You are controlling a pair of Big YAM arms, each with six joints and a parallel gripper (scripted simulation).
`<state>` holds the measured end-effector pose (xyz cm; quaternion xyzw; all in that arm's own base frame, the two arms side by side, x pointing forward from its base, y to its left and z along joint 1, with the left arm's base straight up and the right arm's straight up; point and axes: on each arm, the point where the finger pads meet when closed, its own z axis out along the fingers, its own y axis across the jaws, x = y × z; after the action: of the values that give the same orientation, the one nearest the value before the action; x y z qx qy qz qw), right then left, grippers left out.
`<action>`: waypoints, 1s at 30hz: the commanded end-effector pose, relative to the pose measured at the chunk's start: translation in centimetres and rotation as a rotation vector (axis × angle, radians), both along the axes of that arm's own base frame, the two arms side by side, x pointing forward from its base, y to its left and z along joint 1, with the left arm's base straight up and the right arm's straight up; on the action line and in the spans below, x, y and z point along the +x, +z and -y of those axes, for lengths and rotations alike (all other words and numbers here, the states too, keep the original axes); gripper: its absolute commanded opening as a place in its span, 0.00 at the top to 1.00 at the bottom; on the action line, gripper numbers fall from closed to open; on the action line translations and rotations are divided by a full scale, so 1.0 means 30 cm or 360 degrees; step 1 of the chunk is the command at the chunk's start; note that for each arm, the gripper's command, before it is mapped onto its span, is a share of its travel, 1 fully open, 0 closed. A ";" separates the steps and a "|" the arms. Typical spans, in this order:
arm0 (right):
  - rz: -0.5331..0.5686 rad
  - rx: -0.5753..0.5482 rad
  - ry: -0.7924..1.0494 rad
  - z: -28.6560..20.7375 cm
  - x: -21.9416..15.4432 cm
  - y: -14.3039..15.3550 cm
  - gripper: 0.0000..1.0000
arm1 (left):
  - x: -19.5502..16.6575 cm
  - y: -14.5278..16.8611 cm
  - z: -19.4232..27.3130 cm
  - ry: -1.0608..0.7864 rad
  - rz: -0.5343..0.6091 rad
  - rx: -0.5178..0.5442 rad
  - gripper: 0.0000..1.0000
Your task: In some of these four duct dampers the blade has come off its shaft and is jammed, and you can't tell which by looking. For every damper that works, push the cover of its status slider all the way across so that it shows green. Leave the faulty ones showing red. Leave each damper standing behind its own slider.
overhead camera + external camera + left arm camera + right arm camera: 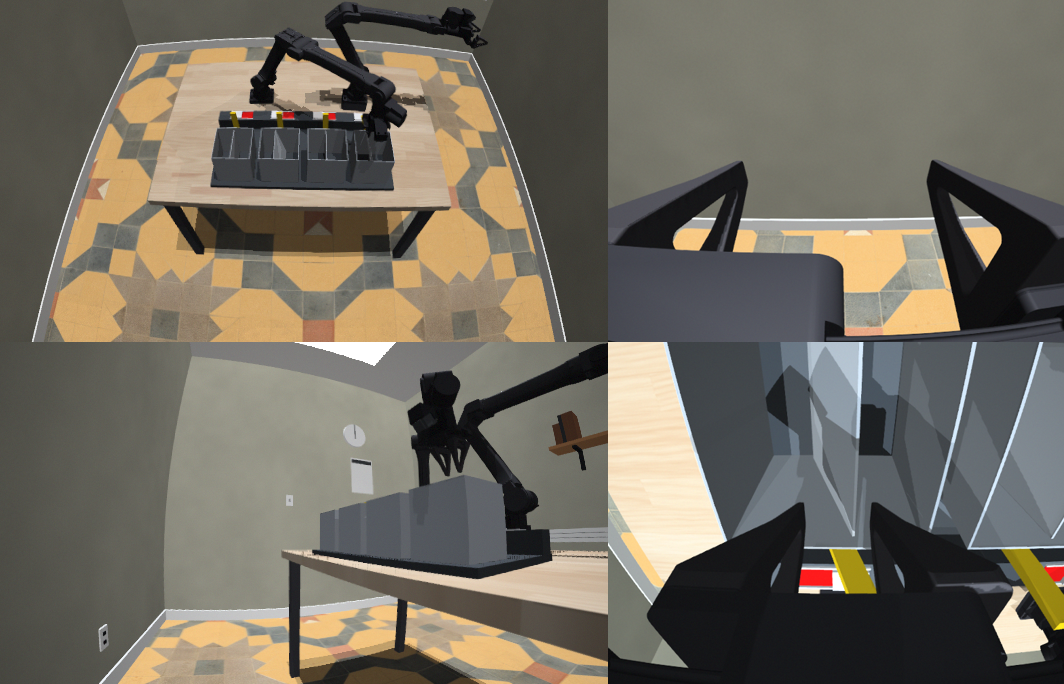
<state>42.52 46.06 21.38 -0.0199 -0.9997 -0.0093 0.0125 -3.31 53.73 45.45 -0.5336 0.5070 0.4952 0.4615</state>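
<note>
Four grey open-topped dampers stand in a row, each behind its slider: one at the left end (232, 169), a second (278, 171), a third (326, 172) and the right-end one (372, 173) (485, 522) (718, 415). Red shows at the left slider (247, 115), the second slider (288, 115), the third slider (332, 115) and the end slider (815, 577). My right gripper (453, 473) (837, 513) is partly open and empty over the end damper; a pale blade (839, 389) stands inside it. My left gripper (480, 43) (837, 170) is open and empty, far from the dampers.
Upright yellow bars stand near the sliders: left (235, 119), second (280, 119), third (325, 120) and end (852, 572). The right arm (340, 62) reaches over the slider row. The dampers share a dark base (300, 187) on the wooden table (185, 175).
</note>
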 end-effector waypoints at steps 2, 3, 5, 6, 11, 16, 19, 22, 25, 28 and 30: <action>0.0083 0.0186 0.0008 0.005 -0.098 0.122 0.64 | 0.015 0.153 -0.023 -0.0011 0.0008 0.0134 0.00; 0.0083 0.0231 0.0009 0.018 -0.133 0.130 0.64 | 0.015 0.153 -0.023 -0.0011 0.0008 0.0134 0.00; 0.0082 0.0319 0.0012 0.048 -0.203 0.140 0.64 | 0.015 0.153 -0.023 -0.0011 0.0008 0.0134 0.00; 0.0082 0.0364 0.0012 0.062 -0.238 0.147 0.64 | 0.015 0.153 -0.023 -0.0011 0.0008 0.0134 0.00; 0.0082 0.0491 0.0014 0.104 -0.340 0.165 0.64 | 0.015 0.153 -0.023 -0.0011 0.0008 0.0134 0.00; 0.0061 0.0459 0.0001 0.093 -0.316 0.115 0.64 | 0.015 0.153 -0.023 -0.0011 0.0008 0.0134 0.00; 0.0062 0.0457 -0.0020 0.107 -0.298 0.125 0.64 | 0.015 0.153 -0.023 -0.0011 0.0008 0.0134 0.00; 0.0063 0.0456 -0.0012 0.107 -0.298 0.125 0.64 | 0.015 0.153 -0.023 -0.0011 0.0008 0.0134 0.00; 0.0104 0.0504 -0.0007 0.120 -0.310 0.193 0.64 | 0.015 0.153 -0.023 -0.0011 0.0008 0.0134 0.00; 0.0113 0.0514 -0.0006 0.116 -0.305 0.206 0.64 | 0.015 0.153 -0.023 -0.0011 0.0008 0.0134 0.00; 0.0098 0.0497 -0.0008 0.111 -0.301 0.181 0.64 | 0.015 0.153 -0.023 -0.0011 0.0008 0.0134 0.00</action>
<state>32.57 42.45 24.85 -0.0144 -0.9890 -0.1472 0.0002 -3.31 53.73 45.45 -0.5336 0.5070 0.4952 0.4615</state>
